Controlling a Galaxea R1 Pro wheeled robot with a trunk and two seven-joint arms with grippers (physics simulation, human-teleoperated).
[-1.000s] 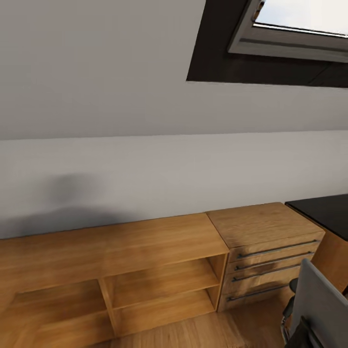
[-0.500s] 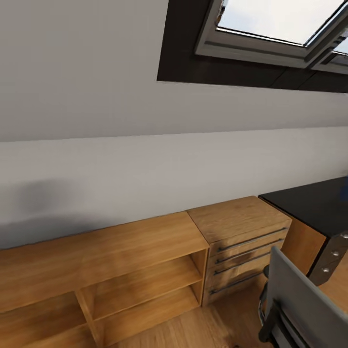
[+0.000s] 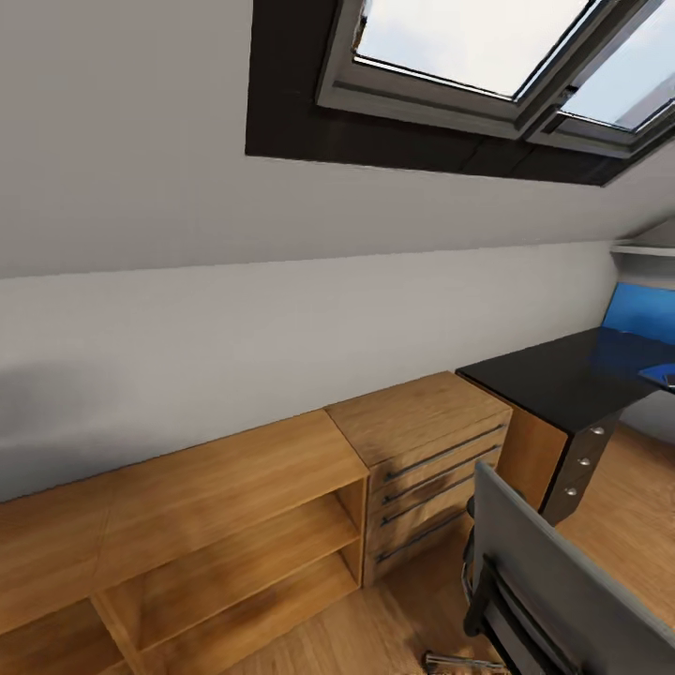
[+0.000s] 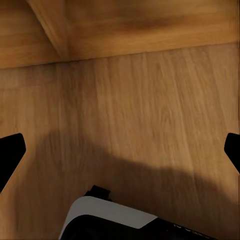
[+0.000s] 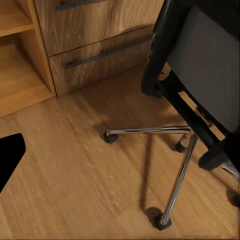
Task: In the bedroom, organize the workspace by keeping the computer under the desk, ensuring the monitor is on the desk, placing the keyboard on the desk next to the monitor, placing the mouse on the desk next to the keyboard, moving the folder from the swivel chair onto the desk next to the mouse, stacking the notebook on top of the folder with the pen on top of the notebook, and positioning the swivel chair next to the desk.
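the swivel chair [image 3: 553, 591] stands near the desk [image 3: 562, 375]; end effector states can't be told.

Lighting even, moderately bright; daylight enters through skylight [image 3: 487, 47], panes near white. Soft grey shadow on wall [image 3: 56, 412] above low cabinet [image 3: 216, 497]. Left wrist view: broad diffuse shadow on wood floor [image 4: 150, 165]. Right wrist view: thin shadows under swivel chair [image 5: 200, 75] legs. Straight lines bow toward head view edges. Render slightly soft; no glare.
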